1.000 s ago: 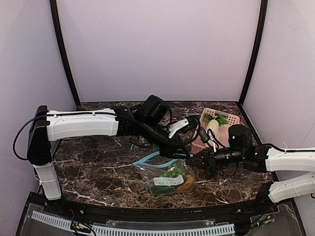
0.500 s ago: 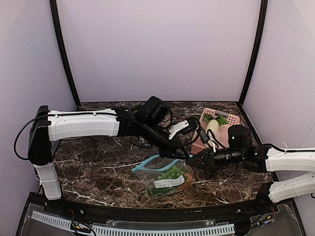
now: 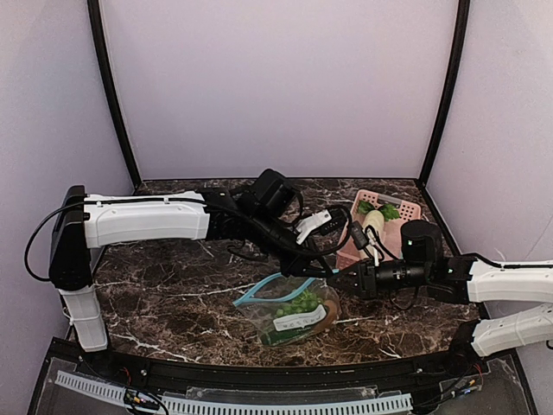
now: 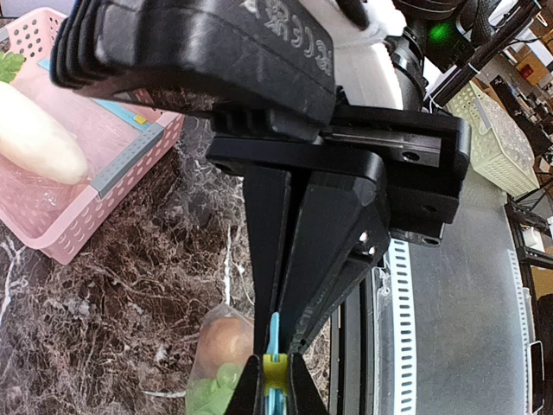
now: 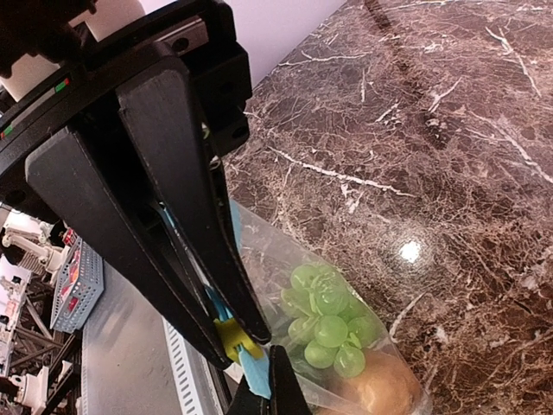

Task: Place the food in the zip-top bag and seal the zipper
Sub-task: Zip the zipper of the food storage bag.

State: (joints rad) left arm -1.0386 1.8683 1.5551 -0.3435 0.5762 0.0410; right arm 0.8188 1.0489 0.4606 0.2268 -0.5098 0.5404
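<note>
zip-top bag [image 3: 270, 314]: clear, crinkled | zipper [image 3: 257, 290]: teal, gaping | food [image 3: 302, 303]: green pieces, orange-brown lump inside

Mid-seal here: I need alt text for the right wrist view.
The right tool is shut on the teal zipper of the bag, with a yellow bit pinched in the left one. Inside the bag lie green pieces and a brown-orange lump, on a dark marbled table.

No legible text; zip-top bag [image 3: 275, 300] white label [image 3: 300, 319] unreadable

Teal zipper [image 3: 255, 290], clear bag [image 3: 321, 304], green/brown food [image 5: 324, 316], pink basket [image 3: 408, 210], brown-marbled tbl [image 3: 173, 285].
</note>
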